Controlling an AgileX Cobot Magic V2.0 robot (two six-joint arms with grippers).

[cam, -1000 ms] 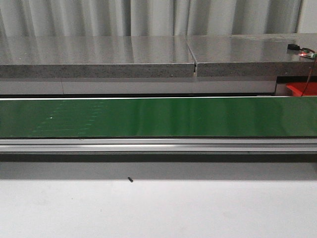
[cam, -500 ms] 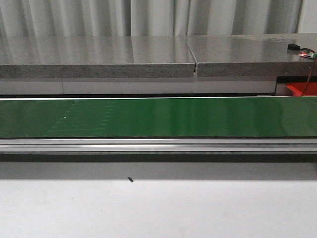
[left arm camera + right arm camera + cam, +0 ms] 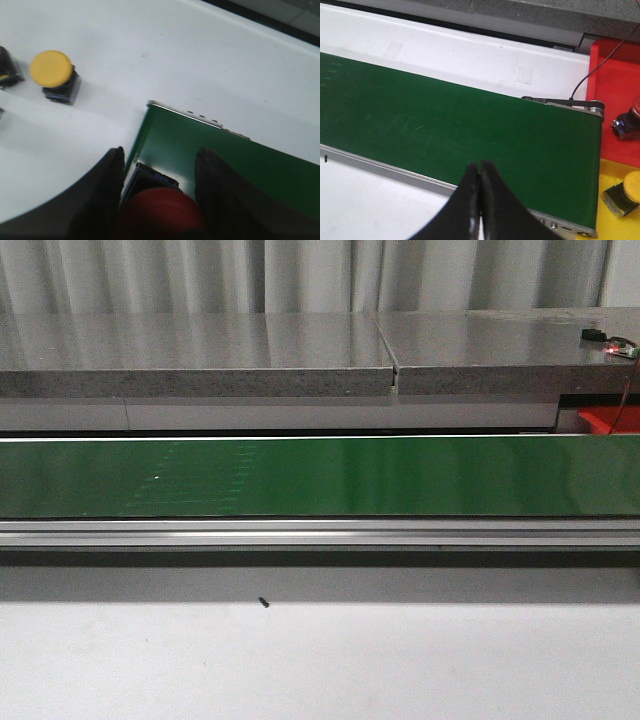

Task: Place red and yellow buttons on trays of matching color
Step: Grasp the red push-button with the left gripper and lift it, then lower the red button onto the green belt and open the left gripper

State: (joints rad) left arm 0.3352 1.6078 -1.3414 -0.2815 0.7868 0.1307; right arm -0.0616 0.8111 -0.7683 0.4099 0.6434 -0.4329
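In the left wrist view my left gripper (image 3: pixel 159 152) is shut on a red button (image 3: pixel 162 212) with a dark base, held just over the end of the green belt (image 3: pixel 240 165). A yellow button (image 3: pixel 52 72) stands on the white table beyond that end. My right gripper (image 3: pixel 480 164) is shut and empty, above the belt's near rail. Past the belt's other end lie a red tray (image 3: pixel 615 75) holding a red button (image 3: pixel 629 120) and a yellow tray (image 3: pixel 615 225) holding a yellow button (image 3: pixel 624 192). Neither gripper shows in the front view.
The green belt (image 3: pixel 320 475) runs across the front view, with grey stone slabs (image 3: pixel 200 350) behind it. A corner of the red tray (image 3: pixel 603 420) shows at the right. Another dark object (image 3: pixel 7 75) sits at the edge of the left wrist view. A cable (image 3: pixel 600 60) crosses the red tray.
A pale speck on the belt has drifted to the right across the front view. Nothing else in that view has moved.
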